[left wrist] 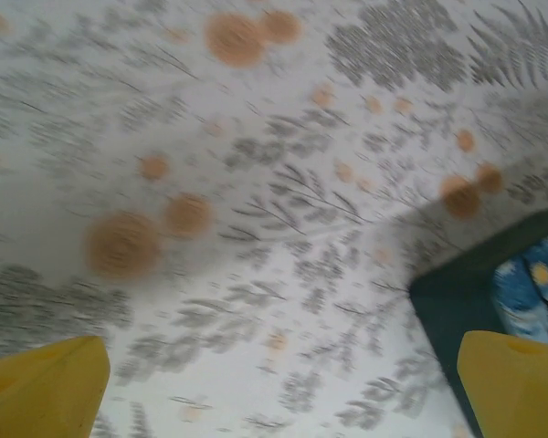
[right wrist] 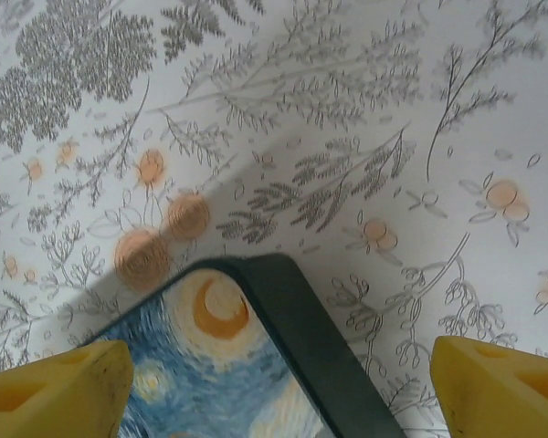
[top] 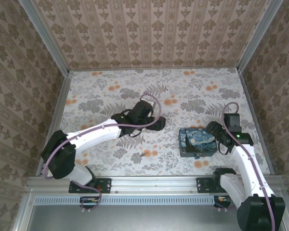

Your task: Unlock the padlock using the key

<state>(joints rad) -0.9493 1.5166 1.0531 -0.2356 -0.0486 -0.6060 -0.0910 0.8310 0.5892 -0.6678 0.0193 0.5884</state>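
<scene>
Looking down at the right tool (right wrist: pixel 279 392): spread wide over a corner of the starry-night box (right wrist: pixel 210 365), gripping nothing. Same deal with the left tool (left wrist: pixel 283 383), wide open and empty, hanging above the floral table (left wrist: pixel 256 228) just beside that box. Can't place the padlock or key, too tiny to pick out.

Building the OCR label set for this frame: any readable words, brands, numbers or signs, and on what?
None readable.
The box lid carries a painted swirl print, no lettering.
The tablecloth and walls carry floral patterns, no text.
</scene>
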